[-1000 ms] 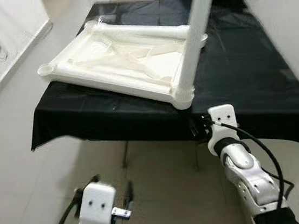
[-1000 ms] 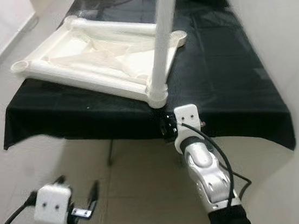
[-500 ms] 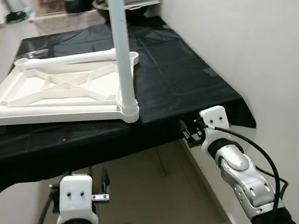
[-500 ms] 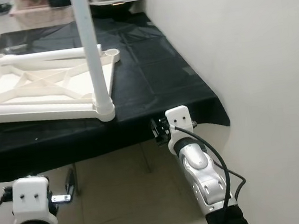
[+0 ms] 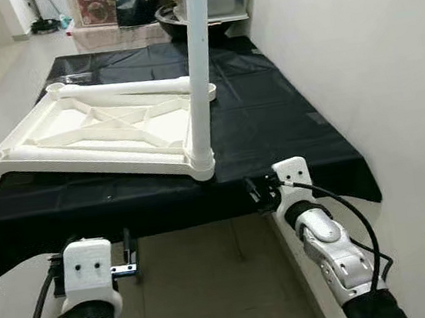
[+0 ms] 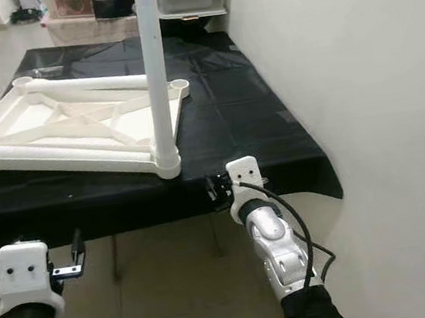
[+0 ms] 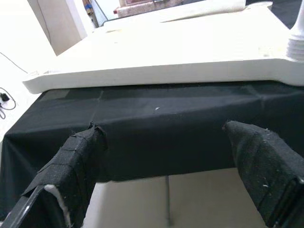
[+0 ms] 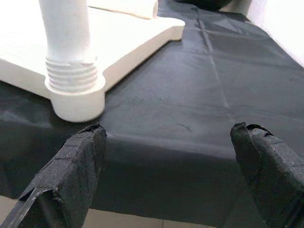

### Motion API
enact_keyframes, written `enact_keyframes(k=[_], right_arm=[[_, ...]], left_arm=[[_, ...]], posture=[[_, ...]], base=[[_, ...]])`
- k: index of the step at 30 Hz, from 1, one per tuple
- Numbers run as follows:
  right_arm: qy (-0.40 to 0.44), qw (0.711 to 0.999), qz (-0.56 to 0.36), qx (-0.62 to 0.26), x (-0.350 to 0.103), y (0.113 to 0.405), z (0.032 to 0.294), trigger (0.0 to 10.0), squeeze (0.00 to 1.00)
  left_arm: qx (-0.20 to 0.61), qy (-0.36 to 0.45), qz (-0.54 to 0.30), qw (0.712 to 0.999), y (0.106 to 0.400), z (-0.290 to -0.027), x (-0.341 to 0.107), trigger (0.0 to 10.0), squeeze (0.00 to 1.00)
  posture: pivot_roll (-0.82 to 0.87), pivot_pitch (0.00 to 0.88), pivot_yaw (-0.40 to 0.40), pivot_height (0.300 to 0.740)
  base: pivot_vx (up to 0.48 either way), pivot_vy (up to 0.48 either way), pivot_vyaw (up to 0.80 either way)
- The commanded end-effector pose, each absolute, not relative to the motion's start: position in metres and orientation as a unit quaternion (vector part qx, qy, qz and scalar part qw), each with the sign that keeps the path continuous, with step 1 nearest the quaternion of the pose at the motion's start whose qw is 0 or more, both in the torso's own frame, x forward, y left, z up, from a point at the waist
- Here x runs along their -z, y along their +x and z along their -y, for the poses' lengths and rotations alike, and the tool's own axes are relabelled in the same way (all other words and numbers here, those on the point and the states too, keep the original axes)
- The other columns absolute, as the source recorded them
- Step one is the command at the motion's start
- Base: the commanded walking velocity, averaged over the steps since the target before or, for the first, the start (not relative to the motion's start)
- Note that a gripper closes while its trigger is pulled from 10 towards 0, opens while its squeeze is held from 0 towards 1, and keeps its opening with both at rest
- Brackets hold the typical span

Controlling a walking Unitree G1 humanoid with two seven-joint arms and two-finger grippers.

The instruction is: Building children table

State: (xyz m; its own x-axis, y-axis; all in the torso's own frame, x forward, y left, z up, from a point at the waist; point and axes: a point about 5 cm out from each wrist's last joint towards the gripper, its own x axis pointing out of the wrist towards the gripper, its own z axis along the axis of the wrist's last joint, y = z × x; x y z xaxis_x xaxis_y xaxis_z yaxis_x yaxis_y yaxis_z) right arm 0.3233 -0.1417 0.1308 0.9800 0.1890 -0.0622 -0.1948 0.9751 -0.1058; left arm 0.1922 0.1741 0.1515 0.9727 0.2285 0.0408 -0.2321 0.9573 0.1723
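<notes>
While both tools hang wide open and empty at the black-draped table's [image 5: 287, 130] near edge, left tool [image 5: 128, 251] above its level, right tool [image 5: 257, 194] near the fitted leg [image 5: 196, 76], the upturned white tabletop [image 5: 108, 129] awaits more legs, so approach comes next.

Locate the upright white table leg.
The table leg stands screwed into the near right corner of the upturned white tabletop, just beyond the right gripper.
</notes>
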Motion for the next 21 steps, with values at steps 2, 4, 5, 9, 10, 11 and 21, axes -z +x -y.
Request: enact_keyframes(k=[2,4,5,9,10,11,21], right_arm=[[-0.051,0.994,-0.015,-0.096,-0.134,0.326,0.140,10.0,0.00],[-0.049,0.994,-0.010,-0.095,-0.136,0.327,0.139,10.0,0.00],[-0.043,0.994,-0.008,-0.097,-0.137,0.328,0.138,10.0,0.00],[-0.036,0.995,-0.006,-0.097,-0.139,0.330,0.137,10.0,0.00],[-0.036,0.995,-0.007,-0.098,-0.139,0.331,0.137,10.0,0.00],[-0.036,0.995,-0.007,-0.098,-0.139,0.332,0.138,10.0,0.00],[-0.041,0.999,0.013,-0.013,-0.152,0.352,0.165,10.0,0.00]], left_arm=[[-0.118,0.087,-0.003,0.989,0.192,-0.174,-0.146,10.0,0.00],[-0.115,0.085,-0.002,0.990,0.193,-0.173,-0.147,10.0,0.00],[-0.115,0.084,-0.001,0.990,0.193,-0.172,-0.147,10.0,0.00],[-0.119,0.086,-0.002,0.989,0.194,-0.173,-0.147,10.0,0.00],[-0.120,0.088,-0.002,0.989,0.194,-0.174,-0.148,10.0,0.00],[-0.124,0.091,0.001,0.988,0.195,-0.175,-0.149,10.0,0.00],[-0.218,0.110,0.045,0.969,0.194,-0.206,-0.171,10.0,0.00]], posture=[[0.06,0.036,-0.049,0.740],[0.07,0.041,-0.050,0.740],[0.07,0.041,-0.050,0.740],[0.07,0.041,-0.050,0.740],[0.07,0.041,-0.050,0.740],[0.07,0.048,-0.051,0.740],[0.07,0.055,-0.050,0.740]], base=[[0.000,0.000,0.00],[0.000,0.000,0.00],[0.000,0.000,0.00],[0.000,0.000,0.00],[0.000,0.000,0.00],[0.000,0.000,0.00],[0.000,0.000,0.00]])
